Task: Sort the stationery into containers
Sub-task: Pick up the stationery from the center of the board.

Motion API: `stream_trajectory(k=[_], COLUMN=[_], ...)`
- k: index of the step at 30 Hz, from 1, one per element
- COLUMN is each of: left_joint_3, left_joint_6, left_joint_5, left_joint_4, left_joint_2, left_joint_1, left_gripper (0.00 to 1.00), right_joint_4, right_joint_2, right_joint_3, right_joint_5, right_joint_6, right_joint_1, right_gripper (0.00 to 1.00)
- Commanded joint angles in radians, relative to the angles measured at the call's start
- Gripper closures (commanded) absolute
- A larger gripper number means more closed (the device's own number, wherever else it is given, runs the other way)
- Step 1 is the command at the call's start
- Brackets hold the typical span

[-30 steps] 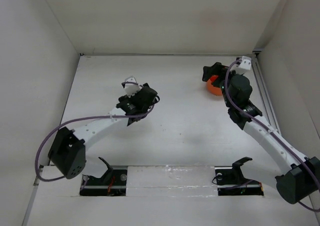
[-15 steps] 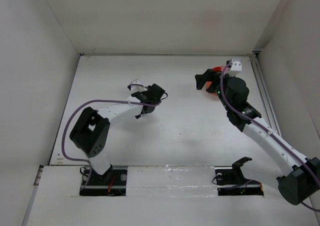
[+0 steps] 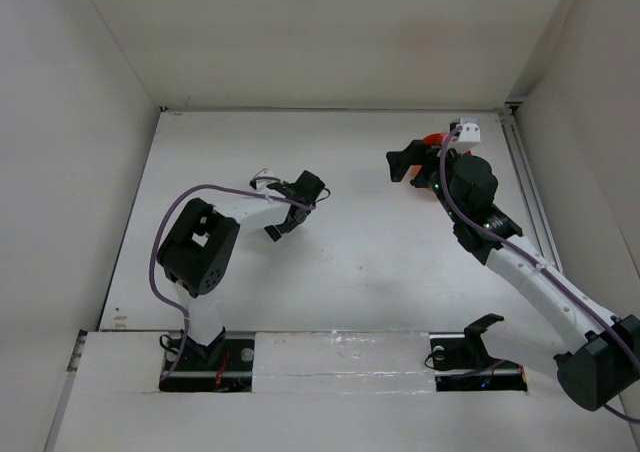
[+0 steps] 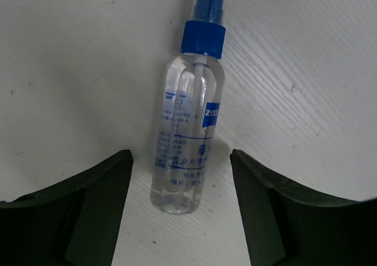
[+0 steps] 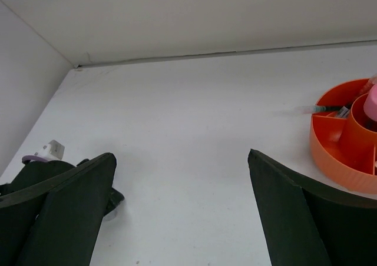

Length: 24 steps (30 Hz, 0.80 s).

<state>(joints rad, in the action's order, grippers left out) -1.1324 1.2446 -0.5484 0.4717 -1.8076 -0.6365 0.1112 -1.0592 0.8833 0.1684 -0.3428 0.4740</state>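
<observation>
A clear blue-capped tube (image 4: 188, 130) lies on the white table, its cap pointing away from me. My left gripper (image 4: 181, 160) is open and low over it, with the tube's base between the two fingers, untouched. In the top view the left gripper (image 3: 293, 215) hides the tube. The round orange tub (image 5: 344, 142) with dividers sits at the right of the right wrist view; it holds a pink-capped tube (image 5: 371, 104) and a thin pen (image 5: 330, 108). My right gripper (image 5: 181, 160) is open and empty, left of the tub (image 3: 432, 138).
The left arm's wrist (image 5: 53, 154) shows at the left edge of the right wrist view. White walls enclose the table at the back and on both sides; the back wall stands just behind the tub.
The left arm has folded up, its elbow rising toward the base, with the gripper coming down to the tube. The right gripper has swung left, away from the orange tub.
</observation>
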Motion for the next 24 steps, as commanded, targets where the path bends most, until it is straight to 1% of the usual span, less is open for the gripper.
stream_trajectory(k=[1,6,7,8,9,12,13,14,15,16,17,18,19,20,21,22,24], left_joint_3=[0.002,0.013,0.022,0.022,0.022,0.032,0.042,0.071,0.094,0.121,0.153,0.225,0.262,0.301,0.372,0.403,0.442], left_joint_6=[0.030,0.021,0.021,0.009,-0.017,-0.065,-0.098,-0.126,-0.176,-0.239,-0.357,-0.422,-0.489,-0.555,-0.620,-0.731,-0.806], left_joint_5=[-0.007,0.024,0.036,0.036,0.047,0.056,0.020,-0.005,-0.022,-0.031,-0.031,-0.031,-0.021,0.019,0.045,0.066,0.076], left_joint_4=[-0.001,-0.019,-0.019,-0.028,-0.028,-0.054,-0.065,-0.085,-0.176,-0.241,-0.302,-0.371,-0.527,-0.609,-0.684,-0.814,-0.896], left_joint_2=[-0.009,-0.044,-0.044,-0.044,-0.044,-0.003,0.026,0.063,0.152,0.203,0.252,0.352,0.404,0.448,0.490,0.560,0.608], left_joint_1=[0.017,0.017,0.017,0.017,0.017,0.008,-0.005,-0.020,-0.060,-0.080,-0.101,-0.141,-0.158,-0.178,-0.199,-0.236,-0.275], left_gripper=[0.38,0.62,0.70,0.94,1.00,1.00,1.00,1.00,1.00,1.00,1.00,1.00,1.00,1.00,1.00,1.00,1.00], right_joint_4=[0.022,0.022,0.022,0.022,0.022,0.022,0.022,0.022,0.022,0.039,0.057,0.067,0.067,0.097,0.117,0.136,0.195], right_joint_2=[0.015,0.024,0.024,0.024,0.024,0.024,0.015,0.015,0.015,0.015,0.024,0.024,0.024,0.024,0.024,0.006,-0.018], right_joint_3=[0.002,0.002,0.002,0.002,0.002,0.002,0.002,0.002,0.002,0.002,0.002,-0.009,-0.009,-0.009,-0.009,-0.020,-0.020], right_joint_5=[-0.015,-0.015,-0.015,-0.015,-0.015,-0.053,-0.087,-0.172,-0.216,-0.251,-0.307,-0.329,-0.352,-0.375,-0.432,-0.466,-0.526], right_joint_6=[0.005,0.005,0.005,0.005,0.005,0.005,-0.004,-0.021,-0.031,-0.054,-0.067,-0.077,-0.091,-0.105,-0.120,-0.136,-0.191], right_joint_1=[0.018,0.018,0.018,0.018,0.018,-0.003,-0.018,-0.056,-0.075,-0.092,-0.113,-0.113,-0.113,-0.113,-0.104,-0.095,-0.069], right_gripper=[0.00,0.00,0.00,0.00,0.00,0.00,0.00,0.00,0.00,0.00,0.00,0.00,0.00,0.00,0.00,0.00,0.01])
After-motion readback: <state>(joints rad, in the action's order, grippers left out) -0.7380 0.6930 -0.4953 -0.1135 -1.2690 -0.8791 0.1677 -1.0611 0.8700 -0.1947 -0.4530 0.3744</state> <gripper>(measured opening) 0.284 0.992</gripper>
